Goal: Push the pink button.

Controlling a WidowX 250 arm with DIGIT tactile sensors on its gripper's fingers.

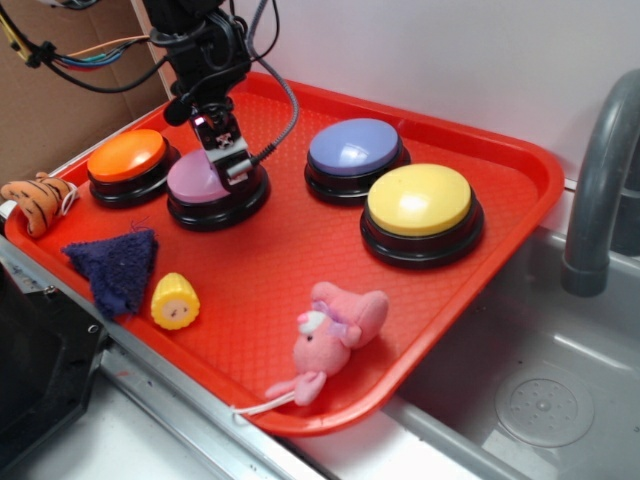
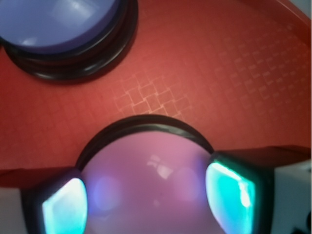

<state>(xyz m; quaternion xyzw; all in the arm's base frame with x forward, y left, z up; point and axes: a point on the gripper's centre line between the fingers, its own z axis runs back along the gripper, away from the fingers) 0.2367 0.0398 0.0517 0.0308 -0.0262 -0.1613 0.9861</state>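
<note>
Pink, glossy and domed, the button (image 1: 200, 180) sits on its black base in the upper left of the red tray (image 1: 520, 160), between the orange button (image 1: 126, 155) at the frame's left and the purple button (image 1: 354, 147) toward the centre. We see the gripper (image 1: 225, 150) directly over the dome's right-hand part in the exterior view, its tip at or just above the surface; we cannot tell from that view whether it touches. In the wrist view the pink dome (image 2: 151, 185) fills the lower middle of the frame, with one finger pad (image 2: 66, 207) at lower left and the other at lower right, so the jaws stand spread with the dome showing between them and nothing pinched. The relation that matters is vertical: the button lies straight below the jaws, not off to a side. We judge that the coming move calls for a short descent only, with no sideways correction. The purple button (image 2: 63, 29) stays well apart in the wrist view's upper left.
</note>
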